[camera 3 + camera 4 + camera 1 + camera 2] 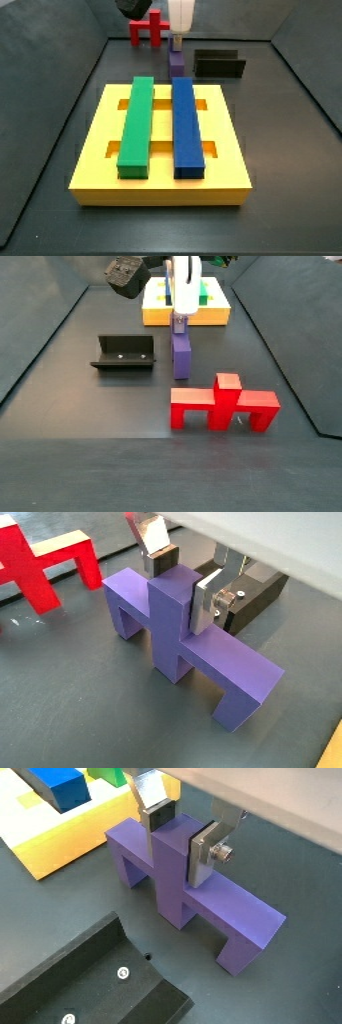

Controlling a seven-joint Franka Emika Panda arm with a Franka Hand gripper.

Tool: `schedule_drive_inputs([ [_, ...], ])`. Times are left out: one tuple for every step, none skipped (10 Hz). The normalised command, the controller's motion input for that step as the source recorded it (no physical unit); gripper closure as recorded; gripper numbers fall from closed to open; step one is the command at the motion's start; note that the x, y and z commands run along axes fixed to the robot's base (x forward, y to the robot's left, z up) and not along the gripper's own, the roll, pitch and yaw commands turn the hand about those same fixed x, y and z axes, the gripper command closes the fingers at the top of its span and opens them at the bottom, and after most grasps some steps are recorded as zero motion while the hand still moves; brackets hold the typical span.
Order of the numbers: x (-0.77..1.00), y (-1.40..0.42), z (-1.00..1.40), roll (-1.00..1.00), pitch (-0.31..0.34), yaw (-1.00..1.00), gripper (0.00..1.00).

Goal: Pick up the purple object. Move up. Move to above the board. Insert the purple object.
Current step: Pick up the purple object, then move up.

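Note:
The purple object [201, 652] stands on the dark floor, wide bar down and stem up; it also shows in the other wrist view [201, 898] and edge-on in both side views [177, 62] [182, 354]. My gripper [183, 592] [179, 850] straddles the stem from above, one silver finger on each side with no gap showing, shut on it. In the side views the gripper [179, 38] [182, 316] is directly over the piece. The yellow board [94, 150] [67, 843] [214, 318] lies apart from the piece and carries a long green bar [136, 120] and a long blue bar [187, 125].
A red piece [40, 572] [221, 406] of similar shape stands on the floor on the side of the purple object away from the board. The black fixture [218, 63] [123, 353] [94, 983] sits close beside the purple object. Grey walls enclose the floor.

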Motion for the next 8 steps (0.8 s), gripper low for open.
schedule_drive_inputs([
  [0.0,0.0,0.0,0.0,0.0,0.0,1.0],
  [0.0,0.0,0.0,0.0,0.0,0.0,1.0],
  [0.0,0.0,0.0,0.0,0.0,0.0,1.0],
  [0.0,0.0,0.0,0.0,0.0,0.0,1.0],
  [0.0,0.0,0.0,0.0,0.0,0.0,1.0],
  [0.0,0.0,0.0,0.0,0.0,0.0,1.0],
  [0.0,0.0,0.0,0.0,0.0,0.0,1.0],
  [0.0,0.0,0.83,0.0,0.0,0.0,1.0],
])
